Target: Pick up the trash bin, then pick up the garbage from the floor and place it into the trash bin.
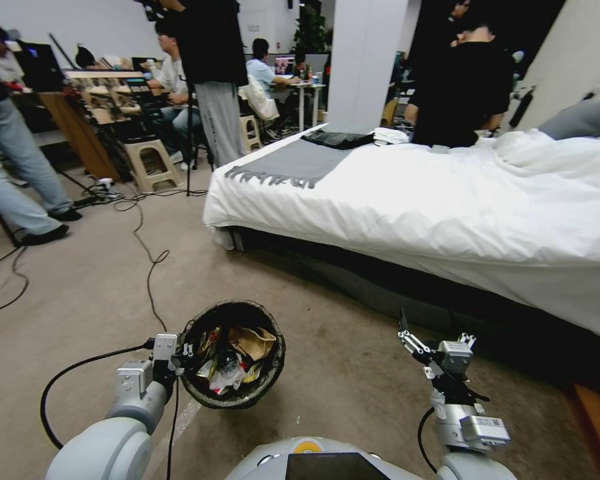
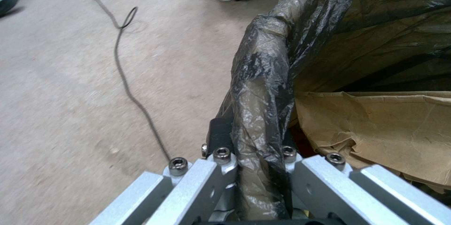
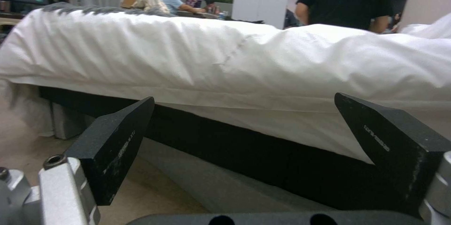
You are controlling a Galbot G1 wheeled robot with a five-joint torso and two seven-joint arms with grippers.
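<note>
The trash bin [image 1: 271,365], round and lined with a dark bag, hangs just above the carpet in front of me at lower left. My left gripper [image 1: 184,351] is shut on its near-left rim; in the left wrist view the left gripper [image 2: 256,156] pinches the bag-covered rim [image 2: 263,77]. Garbage lies inside the bin: a tan paper scrap [image 1: 255,342] [image 2: 376,129], a white wad [image 1: 227,380] and coloured wrappers [image 1: 209,340]. My right gripper [image 1: 413,339] is raised at lower right beside the bed, open with nothing in it; in the right wrist view the right gripper [image 3: 249,144] has its black fingers [image 3: 112,147] wide apart.
A bed with white bedding [image 1: 447,200] and a dark base [image 3: 263,154] runs along the right, close to my right arm. Black cables [image 1: 147,267] trail over the carpet at the left. People, stools [image 1: 150,163] and desks stand in the room behind.
</note>
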